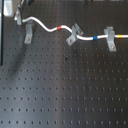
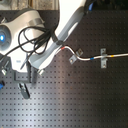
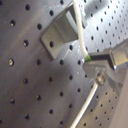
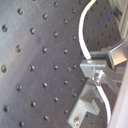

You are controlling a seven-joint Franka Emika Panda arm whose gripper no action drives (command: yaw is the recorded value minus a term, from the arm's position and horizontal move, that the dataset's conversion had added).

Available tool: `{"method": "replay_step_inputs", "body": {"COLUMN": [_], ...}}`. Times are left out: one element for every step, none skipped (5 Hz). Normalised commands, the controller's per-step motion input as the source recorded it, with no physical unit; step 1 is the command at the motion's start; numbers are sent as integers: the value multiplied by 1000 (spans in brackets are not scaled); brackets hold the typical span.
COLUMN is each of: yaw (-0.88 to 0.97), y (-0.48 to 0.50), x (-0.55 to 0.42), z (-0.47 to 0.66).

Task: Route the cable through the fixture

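Observation:
A white cable [image 1: 47,28] with red, blue and yellow bands runs along the far part of the board in the first exterior view. It passes the middle fixture [image 1: 74,34] and the first exterior view's right fixture [image 1: 110,39]. Its free end lies over the first exterior view's left fixture [image 1: 30,34]; I cannot tell if it sits in the slot. My gripper [image 1: 19,19] is partway along the cable and is shut on it in both wrist views [image 3: 98,75] [image 4: 98,74]. A grey fixture [image 3: 57,32] [image 4: 85,107] lies close beside the fingers. In the second exterior view the arm [image 2: 55,40] hides this end.
The black perforated board [image 1: 65,90] carries everything. A dark upright edge [image 1: 1,35] stands at the first exterior view's left. In the second exterior view, black hoses [image 2: 30,45] loop beside the arm and a small dark clip [image 2: 23,89] lies below it.

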Motion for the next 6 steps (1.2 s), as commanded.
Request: {"method": "replay_step_inputs", "body": {"yaw": [294,191,180,206,371,206], "y": [306,412,240,72,65,13], "x": [-203,-7,21,-103,-249,-13], "z": [353,212,41,-1,-312,-95]}}
